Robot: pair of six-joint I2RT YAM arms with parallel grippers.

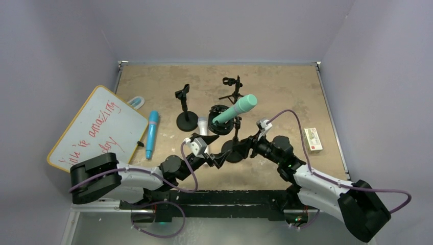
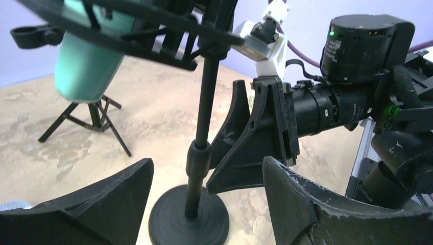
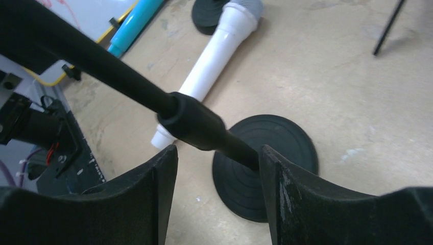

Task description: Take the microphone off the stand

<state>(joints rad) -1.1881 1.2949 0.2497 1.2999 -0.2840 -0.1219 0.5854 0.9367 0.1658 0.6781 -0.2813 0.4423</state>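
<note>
A teal microphone [image 1: 236, 108] rests tilted in the clip of a black stand [image 1: 236, 133] with a round base [image 1: 234, 152]. In the left wrist view the microphone [image 2: 84, 56] is at the upper left, and the stand's pole [image 2: 203, 107] rises from its base [image 2: 189, 220]. My left gripper [image 1: 217, 159] is open, with the pole ahead of its fingertips and not touching them. My right gripper [image 1: 246, 145] faces it from the other side. It is open around the same pole [image 3: 204, 125], whose lower end lies close against the right finger [image 3: 218, 150].
A white microphone [image 1: 203, 126] lies just left of the stand, and a blue one [image 1: 152, 133] lies beside a whiteboard [image 1: 97, 127]. Behind are another round-base stand [image 1: 186, 120] and a tripod stand [image 1: 234, 91]. A small box [image 1: 313, 139] lies at the right.
</note>
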